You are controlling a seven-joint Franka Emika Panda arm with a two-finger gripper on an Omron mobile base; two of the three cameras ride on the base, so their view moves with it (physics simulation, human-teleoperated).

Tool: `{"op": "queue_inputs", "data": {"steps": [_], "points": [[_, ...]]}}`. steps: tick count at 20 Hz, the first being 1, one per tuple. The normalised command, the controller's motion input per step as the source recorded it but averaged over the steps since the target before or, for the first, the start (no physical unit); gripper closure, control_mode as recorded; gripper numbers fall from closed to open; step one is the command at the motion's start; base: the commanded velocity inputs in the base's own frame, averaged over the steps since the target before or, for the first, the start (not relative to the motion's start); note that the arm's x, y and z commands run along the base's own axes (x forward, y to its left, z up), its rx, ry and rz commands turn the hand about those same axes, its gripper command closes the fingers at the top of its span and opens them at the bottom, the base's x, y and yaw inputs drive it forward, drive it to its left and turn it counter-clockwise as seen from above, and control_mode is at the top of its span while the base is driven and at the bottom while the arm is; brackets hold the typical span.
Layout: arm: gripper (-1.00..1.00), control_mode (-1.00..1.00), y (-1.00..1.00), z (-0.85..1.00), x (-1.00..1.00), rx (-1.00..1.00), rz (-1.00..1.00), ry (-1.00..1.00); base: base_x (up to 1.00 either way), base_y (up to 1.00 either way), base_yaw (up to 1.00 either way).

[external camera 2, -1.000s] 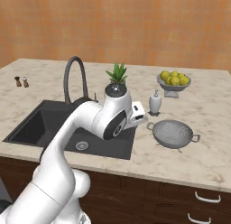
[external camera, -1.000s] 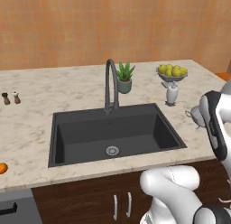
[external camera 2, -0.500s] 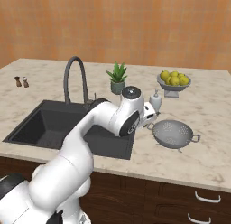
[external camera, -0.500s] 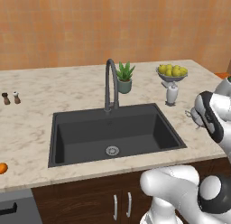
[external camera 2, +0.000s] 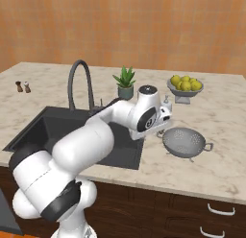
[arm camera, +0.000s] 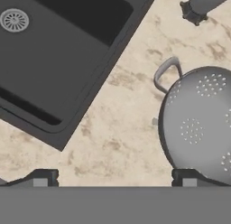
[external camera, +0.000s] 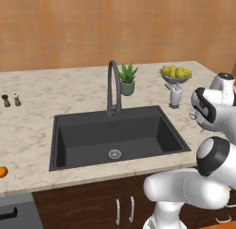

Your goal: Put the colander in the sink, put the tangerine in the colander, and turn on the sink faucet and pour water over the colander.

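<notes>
The silver colander (external camera 2: 185, 142) sits upright on the counter to the right of the black sink (external camera 2: 48, 124), its loop handle (arm camera: 164, 74) turned toward the basin. My gripper (external camera 2: 153, 130) hovers over the counter strip between sink and colander. In the hand view the gripper (arm camera: 115, 180) is open, with one fingertip (arm camera: 189, 178) over the colander's (arm camera: 198, 128) near rim and the other over bare counter. The tangerine (external camera: 2, 171) lies on the counter far left of the sink (external camera: 92, 131). The dark faucet (external camera: 113, 85) arches over the basin's back edge.
Behind the colander stand a soap dispenser (external camera 2: 166, 105) and a footed bowl of yellow-green fruit (external camera 2: 185, 86). A potted plant (external camera 2: 126, 83) is beside the faucet (external camera 2: 79, 83). Two small shakers (external camera: 11, 100) stand at the far left. The drain (arm camera: 14, 20) shows in the basin.
The arm has swung right, carrying the hand from over the sink's right edge to just beside the colander. The jaws stayed open. No object moved.
</notes>
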Motion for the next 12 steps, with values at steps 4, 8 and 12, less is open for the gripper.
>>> {"op": "queue_inputs", "data": {"steps": [4, 8, 12], "points": [[-1.0, -1.0, -0.36, -0.27, 0.11, -0.03, -0.02, 0.0, 0.0, 0.0, 0.0], [-1.0, -1.0, -0.35, -0.39, 0.08, 0.0, -0.03, 0.0, 0.0, 0.0, 0.0], [-1.0, -1.0, -0.15, -0.41, 0.23, -0.05, -0.04, 0.0, 0.0, 0.0, 0.0]]}}
